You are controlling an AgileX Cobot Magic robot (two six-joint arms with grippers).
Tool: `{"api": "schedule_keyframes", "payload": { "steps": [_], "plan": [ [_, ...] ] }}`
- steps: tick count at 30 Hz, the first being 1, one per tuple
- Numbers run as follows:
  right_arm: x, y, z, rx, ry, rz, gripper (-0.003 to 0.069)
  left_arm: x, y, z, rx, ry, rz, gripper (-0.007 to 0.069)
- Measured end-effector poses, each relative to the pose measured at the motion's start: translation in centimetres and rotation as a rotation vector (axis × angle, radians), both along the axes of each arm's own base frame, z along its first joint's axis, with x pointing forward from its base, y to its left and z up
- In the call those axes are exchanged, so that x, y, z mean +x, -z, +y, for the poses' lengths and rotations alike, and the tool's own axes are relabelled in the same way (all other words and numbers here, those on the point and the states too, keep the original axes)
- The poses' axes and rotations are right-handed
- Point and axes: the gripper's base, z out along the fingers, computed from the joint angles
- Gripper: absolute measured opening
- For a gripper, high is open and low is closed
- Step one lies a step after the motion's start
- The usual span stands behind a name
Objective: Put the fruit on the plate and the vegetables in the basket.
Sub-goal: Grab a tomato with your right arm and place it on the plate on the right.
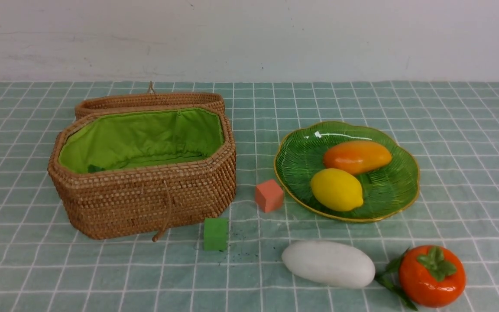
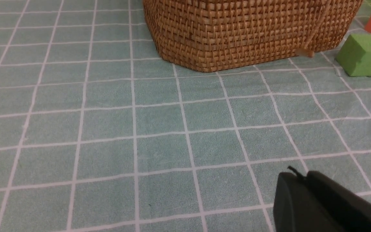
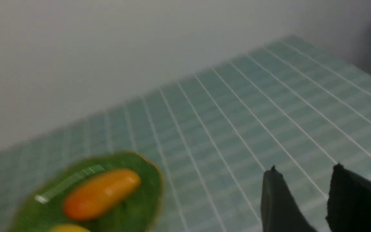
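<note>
In the front view the open woven basket (image 1: pixel 145 195) stands at the left; a dark green bit (image 1: pixel 95 168) shows inside on its green lining. The green plate (image 1: pixel 388 190) at the right holds the mango (image 1: pixel 357 157) and the lemon (image 1: pixel 336 189). On the cloth in front of the plate lie the white radish (image 1: pixel 328 263) and the persimmon (image 1: pixel 432 275). Neither arm shows in this view. My left gripper (image 2: pixel 301 176) is shut and empty, low over the cloth short of the basket (image 2: pixel 246 32). My right gripper (image 3: pixel 304 169) is open and empty, to the side of the plate (image 3: pixel 140 199).
A salmon-pink cube (image 1: pixel 269 195) sits between basket and plate, and a green cube (image 1: pixel 215 234) by the basket's front corner. The basket's lid (image 1: pixel 150 100) lies back behind it. A cord loop (image 1: pixel 165 216) hangs down its front. A white wall closes the far side.
</note>
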Motion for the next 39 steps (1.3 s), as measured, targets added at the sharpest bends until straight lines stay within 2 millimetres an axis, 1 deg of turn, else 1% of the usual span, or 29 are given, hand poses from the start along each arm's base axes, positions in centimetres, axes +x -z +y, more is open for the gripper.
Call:
{"api": "schedule_keyframes", "payload": {
  "steps": [1, 3, 5, 6, 7, 8, 11, 13, 14, 16, 17, 19, 20, 21, 22, 23, 24, 27, 30, 34, 35, 36, 39],
  "plan": [
    [1.5, 1.8, -0.1, -0.004, 0.012, 0.132, 0.0242, 0.0, 0.0, 0.0, 0.0, 0.0, 0.0, 0.0041],
    [2.7, 3.6, 0.2, 0.081, 0.024, 0.213, 0.0242, 0.0, 0.0, 0.0, 0.0, 0.0, 0.0, 0.0043],
    [4.1, 6.2, 0.7, 0.195, 0.033, 0.323, 0.0242, 0.0, 0.0, 0.0, 0.0, 0.0, 0.0, 0.0048],
    [4.4, 7.0, 1.0, 0.234, 0.031, 0.359, 0.0242, 0.0, 0.0, 0.0, 0.0, 0.0, 0.0, 0.0048],
    [4.5, 7.1, 1.1, 0.24, 0.028, 0.369, 0.0242, 0.0, 0.0, 0.0, 0.0, 0.0, 0.0, 0.0049],
    [5.0, 8.1, 1.4, 0.263, 0.006, 0.424, 0.0242, 0.0, 0.0, 0.0, 0.0, 0.0, 0.0, 0.005],
    [6.1, 10.0, 2.7, 0.303, -0.099, 0.526, 0.0253, 0.0, 0.0, 0.0, 0.0, 0.0, 0.0, 0.0054],
    [7.1, 11.0, 3.8, 0.327, -0.218, 0.574, 0.0291, 0.0, 0.0, 0.0, 0.0, 0.0, 0.0, 0.0058],
    [7.4, 11.1, 4.1, 0.348, -0.241, 0.575, 0.031, 0.0, 0.0, 0.0, 0.001, 0.0, 0.0, 0.0059],
    [8.6, 11.9, 4.7, 0.346, -0.328, 0.592, 0.0379, 0.0, 0.0, 0.0, 0.001, 0.0, 0.0, 0.0064],
    [8.8, 12.1, 4.8, 0.356, -0.336, 0.591, 0.0393, 0.0, 0.0, 0.0, 0.001, 0.0, 0.0, 0.0065],
    [9.8, 13.3, 5.0, 0.345, -0.377, 0.612, 0.0479, 0.0, 0.0, 0.0, 0.001, 0.0, 0.0, 0.007],
    [9.9, 13.4, 5.0, 0.34, -0.38, 0.615, 0.0486, 0.0, 0.0, 0.0, 0.001, 0.0, 0.0, 0.007],
    [10.4, 14.3, 5.0, 0.335, -0.386, 0.634, 0.0533, 0.0, 0.0, 0.0, 0.003, 0.0, 0.0, 0.0072],
    [10.7, 14.9, 5.0, 0.334, -0.385, 0.65, 0.0556, 0.0, 0.0, 0.0, 0.003, 0.0, 0.0, 0.0073],
    [10.7, 15.0, 5.0, 0.334, -0.386, 0.653, 0.056, 0.0, 0.0, 0.0, 0.003, 0.0, 0.0, 0.0074],
    [11.1, 15.6, 5.0, 0.35, -0.375, 0.666, 0.0582, 0.0, 0.0, 0.0, 0.003, 0.0, 0.0, 0.0075],
    [11.6, 16.0, 5.0, 0.371, -0.363, 0.674, 0.0587, 0.0, 0.0, 0.0, 0.003, 0.0, 0.0, 0.0078],
    [12.0, 16.3, 5.1, 0.395, -0.346, 0.67, 0.0575, 0.0, 0.0, 0.0, 0.003, 0.0, 0.0, 0.0081],
    [12.2, 16.4, 5.1, 0.41, -0.329, 0.658, 0.0526, 0.0, 0.0, 0.0, 0.003, 0.0, 0.0, 0.0085],
    [12.2, 16.3, 5.1, 0.411, -0.329, 0.656, 0.0496, 0.0, 0.0, 0.0, 0.003, 0.0, 0.0, 0.0085],
    [12.2, 16.3, 5.1, 0.412, -0.33, 0.657, 0.0486, 0.0, 0.0, 0.0, 0.003, 0.0, 0.0, 0.0088],
    [12.2, 16.3, 5.2, 0.408, -0.345, 0.661, 0.0487, 0.0, 0.0, 0.0, 0.003, 0.0, 0.0, 0.0091]
  ]
}}
